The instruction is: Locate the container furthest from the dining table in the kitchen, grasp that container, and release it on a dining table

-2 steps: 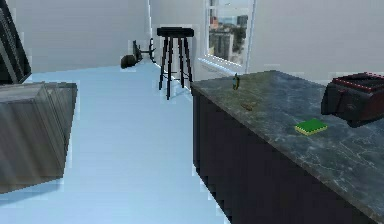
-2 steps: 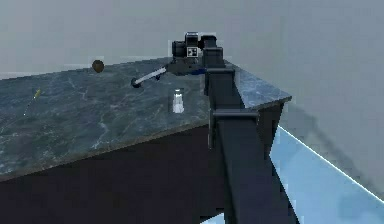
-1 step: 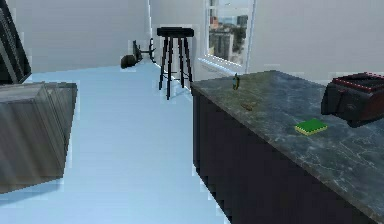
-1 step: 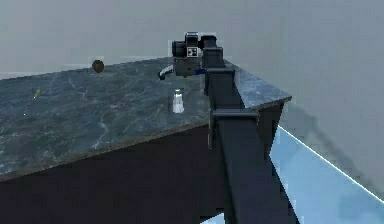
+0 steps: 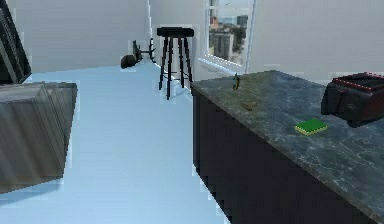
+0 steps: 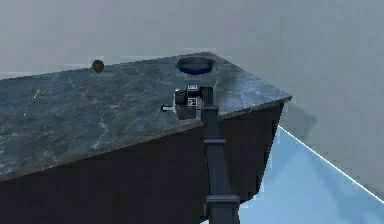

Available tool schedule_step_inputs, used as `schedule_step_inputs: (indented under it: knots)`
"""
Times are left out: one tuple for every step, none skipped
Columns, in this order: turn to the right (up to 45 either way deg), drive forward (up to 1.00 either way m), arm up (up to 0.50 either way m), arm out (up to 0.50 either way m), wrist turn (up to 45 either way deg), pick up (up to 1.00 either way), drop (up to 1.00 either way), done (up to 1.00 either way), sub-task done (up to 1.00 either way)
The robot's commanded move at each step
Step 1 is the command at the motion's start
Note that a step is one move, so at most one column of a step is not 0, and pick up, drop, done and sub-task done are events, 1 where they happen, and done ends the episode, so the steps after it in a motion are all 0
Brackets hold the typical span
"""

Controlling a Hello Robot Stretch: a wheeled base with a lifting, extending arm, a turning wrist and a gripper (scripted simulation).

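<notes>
A dark blue bowl-like container (image 6: 197,65) sits on the marbled countertop (image 6: 90,115) near its far corner. My arm (image 6: 217,160) rises from the bottom edge of the arm side view and ends over the counter. The gripper (image 6: 172,106) lies a little short of the blue container, with bare countertop behind its far end, and it holds nothing. A small brown round thing (image 6: 98,66) rests at the counter's far edge.
In the forward view the dark counter (image 5: 300,110) runs along the right, bearing a dark toaster-like box (image 5: 358,98), a flat green thing (image 5: 311,127) and a small dark object (image 5: 236,83). A black stool (image 5: 175,55) stands by the window (image 5: 228,28). Grey wooden furniture (image 5: 30,130) stands at left; pale floor lies between.
</notes>
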Motion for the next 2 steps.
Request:
schedule_step_inputs:
  knots:
    - [0.0, 0.00, 0.00, 0.00, 0.0, 1.00, 0.00, 0.00, 0.00]
    - [0.0, 0.00, 0.10, 0.00, 0.0, 0.00, 0.00, 0.00, 0.00]
